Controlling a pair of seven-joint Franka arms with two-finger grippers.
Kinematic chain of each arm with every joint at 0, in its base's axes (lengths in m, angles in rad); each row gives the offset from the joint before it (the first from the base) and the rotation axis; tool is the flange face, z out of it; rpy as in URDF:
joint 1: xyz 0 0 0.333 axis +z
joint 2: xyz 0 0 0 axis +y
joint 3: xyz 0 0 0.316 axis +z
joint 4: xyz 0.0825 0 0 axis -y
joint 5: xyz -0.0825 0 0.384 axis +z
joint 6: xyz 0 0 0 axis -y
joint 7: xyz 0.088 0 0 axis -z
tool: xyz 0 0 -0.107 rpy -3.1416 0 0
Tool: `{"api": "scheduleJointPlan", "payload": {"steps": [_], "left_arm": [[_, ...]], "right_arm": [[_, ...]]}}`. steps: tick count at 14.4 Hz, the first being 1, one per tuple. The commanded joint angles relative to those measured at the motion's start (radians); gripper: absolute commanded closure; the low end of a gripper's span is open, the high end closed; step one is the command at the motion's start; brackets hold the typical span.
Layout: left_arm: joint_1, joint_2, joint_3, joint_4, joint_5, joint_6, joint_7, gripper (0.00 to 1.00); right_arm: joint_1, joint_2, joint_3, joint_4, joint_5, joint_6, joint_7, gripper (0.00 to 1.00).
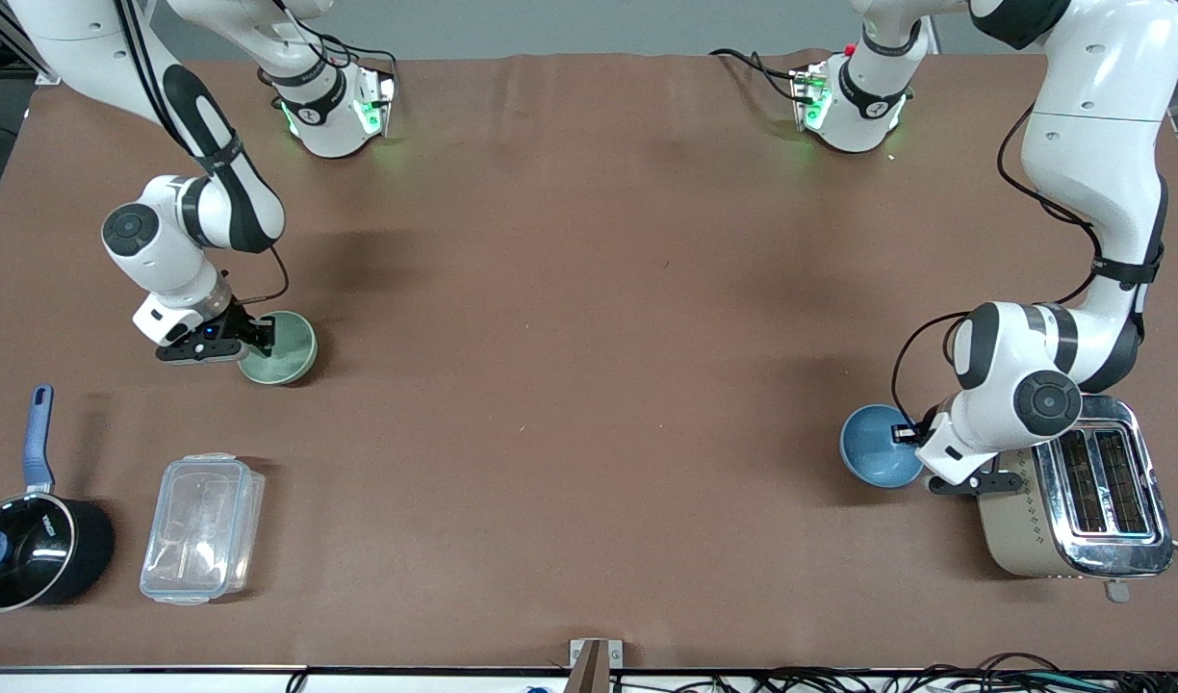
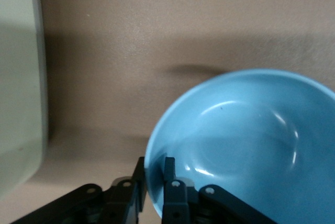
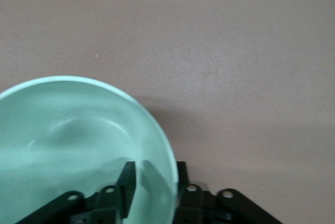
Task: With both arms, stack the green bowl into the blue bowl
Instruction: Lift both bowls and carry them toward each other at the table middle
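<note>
The green bowl sits on the table toward the right arm's end. My right gripper is at its rim. In the right wrist view the bowl fills the lower part and my right gripper is open, one finger inside the bowl and one outside, with a gap to the wall. The blue bowl sits beside the toaster toward the left arm's end. My left gripper is closing on its rim. The left wrist view shows the bowl with my left gripper's fingers still apart on either side of the rim.
A chrome toaster stands right beside the blue bowl and shows as a pale wall in the left wrist view. A black saucepan with a blue handle and a clear lidded container lie nearer the front camera than the green bowl.
</note>
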Motion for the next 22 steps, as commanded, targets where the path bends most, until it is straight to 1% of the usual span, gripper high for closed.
{"api": "scheduleJointPlan", "payload": {"steps": [1,3,5,6,7,8,10,12,13,15,16,18,19,21,22], "left_arm": [[0.002,-0.018,-0.051,0.008,-0.018,-0.003,-0.064,1.0],[0.001,-0.035,-0.123,0.039,-0.039,-0.004,-0.146,1.0],[-0.008,-0.033,-0.18,0.082,-0.088,-0.009,-0.237,1.0],[-0.016,-0.024,-0.22,0.108,-0.121,-0.008,-0.286,1.0],[-0.037,-0.013,-0.245,0.129,-0.139,-0.009,-0.324,1.0],[-0.077,-0.004,-0.253,0.146,-0.151,-0.008,-0.37,1.0],[-0.209,0.025,-0.248,0.194,-0.159,-0.001,-0.515,1.0],[-0.312,0.082,-0.245,0.263,-0.158,0.015,-0.663,1.0],[-0.364,0.105,-0.245,0.28,-0.158,0.044,-0.718,1.0],[-0.447,0.139,-0.239,0.283,-0.156,0.142,-0.824,1.0],[-0.479,0.152,-0.234,0.283,-0.155,0.166,-0.858,1.0],[-0.543,0.188,-0.219,0.283,-0.155,0.195,-0.892,1.0],[-0.583,0.202,-0.201,0.283,-0.155,0.219,-0.909,1.0],[-0.641,0.218,-0.159,0.283,-0.156,0.241,-0.94,0.98],[-0.66,0.229,-0.148,0.283,-0.156,0.241,-0.94,0.93]], "right_arm": [[-0.021,-0.029,0.008,-0.019,-0.011,-0.011,0.003,1.0],[-0.018,-0.049,0.008,-0.006,-0.011,-0.086,0.002,1.0],[-0.014,-0.099,0.008,0.018,-0.011,-0.187,0.002,1.0],[-0.012,-0.132,0.009,0.033,-0.011,-0.24,0.002,1.0],[-0.009,-0.161,0.012,0.055,-0.009,-0.307,0.003,1.0],[-0.006,-0.19,0.015,0.089,-0.009,-0.396,0.003,1.0],[0.003,-0.222,0.018,0.19,0.0,-0.595,0.009,1.0],[0.02,-0.224,0.023,0.32,0.004,-0.785,0.037,1.0],[0.037,-0.224,0.027,0.374,0.006,-0.859,0.07,1.0],[0.048,-0.224,0.055,0.405,0.075,-0.901,0.1,1.0],[0.048,-0.224,0.067,0.405,0.098,-0.901,0.118,1.0],[0.049,-0.221,0.099,0.406,0.099,-0.889,0.175,1.0],[0.049,-0.219,0.116,0.408,0.103,-0.874,0.208,1.0],[0.051,-0.207,0.176,0.408,0.103,-0.817,0.315,1.0],[0.051,-0.193,0.208,0.408,0.103,-0.788,0.371,1.0]]}}
